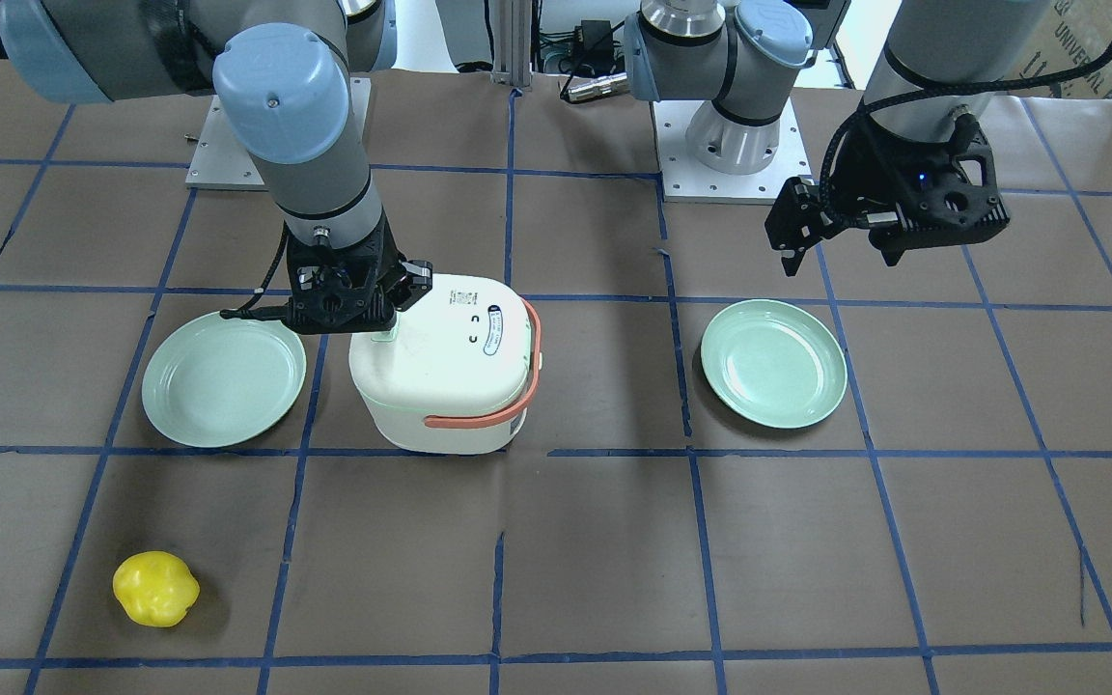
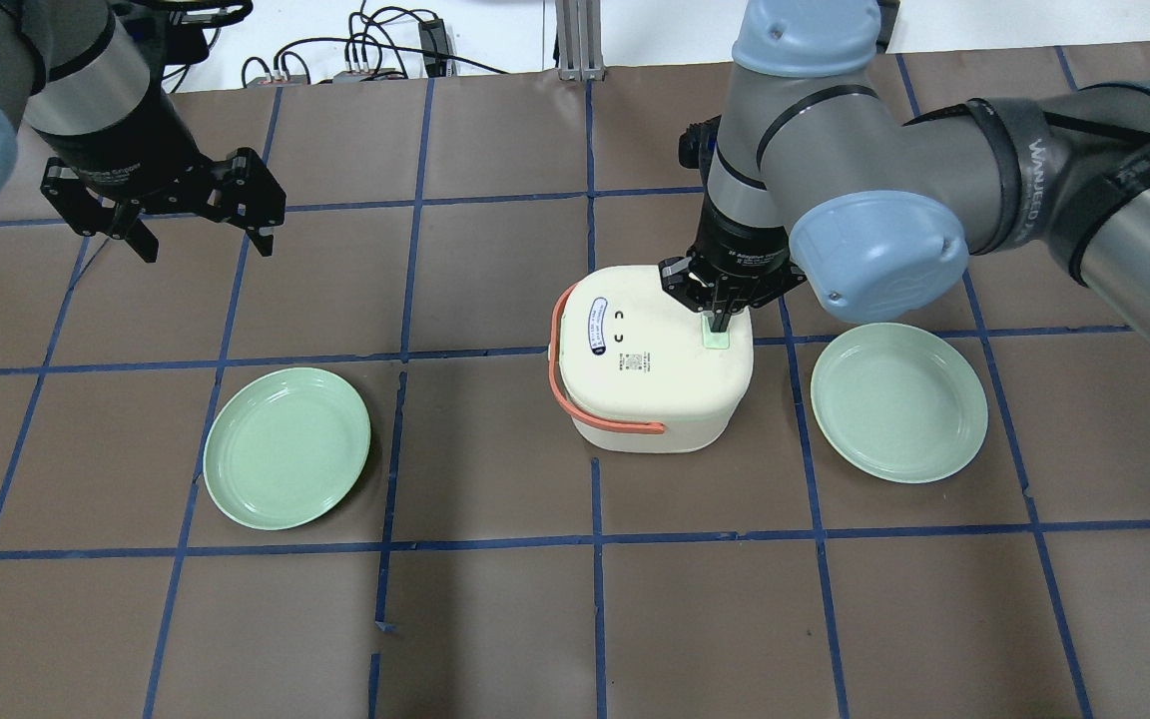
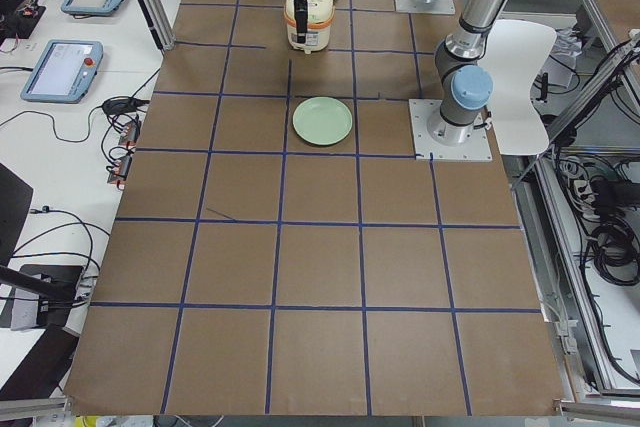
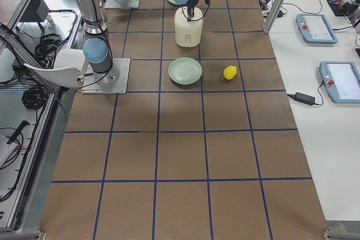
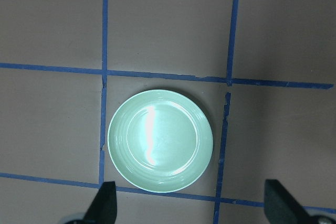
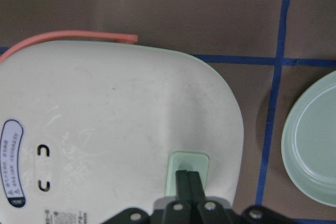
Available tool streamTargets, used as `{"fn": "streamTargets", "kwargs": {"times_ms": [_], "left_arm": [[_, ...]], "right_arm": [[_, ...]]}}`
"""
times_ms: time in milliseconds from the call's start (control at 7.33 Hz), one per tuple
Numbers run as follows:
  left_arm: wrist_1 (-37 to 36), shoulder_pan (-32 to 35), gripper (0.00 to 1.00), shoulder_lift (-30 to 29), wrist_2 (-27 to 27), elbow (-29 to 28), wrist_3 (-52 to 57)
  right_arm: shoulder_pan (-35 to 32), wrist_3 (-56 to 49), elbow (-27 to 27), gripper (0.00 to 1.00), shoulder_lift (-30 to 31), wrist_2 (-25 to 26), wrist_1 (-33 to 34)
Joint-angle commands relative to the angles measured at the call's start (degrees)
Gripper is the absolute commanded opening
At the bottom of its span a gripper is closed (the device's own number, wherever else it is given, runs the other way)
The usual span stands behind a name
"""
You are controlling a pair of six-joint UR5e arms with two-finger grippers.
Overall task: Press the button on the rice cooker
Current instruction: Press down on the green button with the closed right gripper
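One white rice cooker [image 2: 650,374] stands near the middle of the counter [image 2: 495,619], its single orange handle [image 2: 575,399] folded down around the side. In the overhead view its one pale green button [image 2: 715,338] sits at the lid's 2 o'clock edge. The right hand [image 2: 720,322] points straight down there, its two fingers clenched together with nothing between them and their tips set on the button. The wrist view shows the same.

There are two green plates. One [image 2: 898,401] lies just beside the cooker at 3 o'clock, the other [image 2: 286,446] well apart at 9 o'clock.

The left hand [image 2: 206,245] hangs above the counter at 11 o'clock from that far plate, its fingers spread wide and released, holding nothing.

One yellow lumpy object [image 1: 155,589] rests alone — at about 8 o'clock from the cooker in the front-facing view.
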State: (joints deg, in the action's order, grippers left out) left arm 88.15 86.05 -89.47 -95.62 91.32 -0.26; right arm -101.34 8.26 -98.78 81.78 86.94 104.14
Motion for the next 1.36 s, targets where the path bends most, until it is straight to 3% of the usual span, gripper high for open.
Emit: {"fn": "streamTargets", "kwargs": {"times_ms": [0,955,1091,1227], "left_arm": [[0.00,0.00,1.00,0.00,0.00,0.00,-0.09],[0.00,0.00,1.00,0.00,0.00,0.00,0.00],[0.00,0.00,1.00,0.00,0.00,0.00,0.00],[0.00,0.00,1.00,0.00,0.00,0.00,-0.09]], "right_arm": [[0.00,0.09,-0.10,0.04,-0.13,-0.02,-0.07],[0.00,0.09,0.95,0.09,-0.22,-0.28,0.71],[0.00,0.26,1.92,0.14,0.22,-0.11,-0.33],[0.09,0.26,3.06,0.39,1.36,-1.59,-2.43]]}}
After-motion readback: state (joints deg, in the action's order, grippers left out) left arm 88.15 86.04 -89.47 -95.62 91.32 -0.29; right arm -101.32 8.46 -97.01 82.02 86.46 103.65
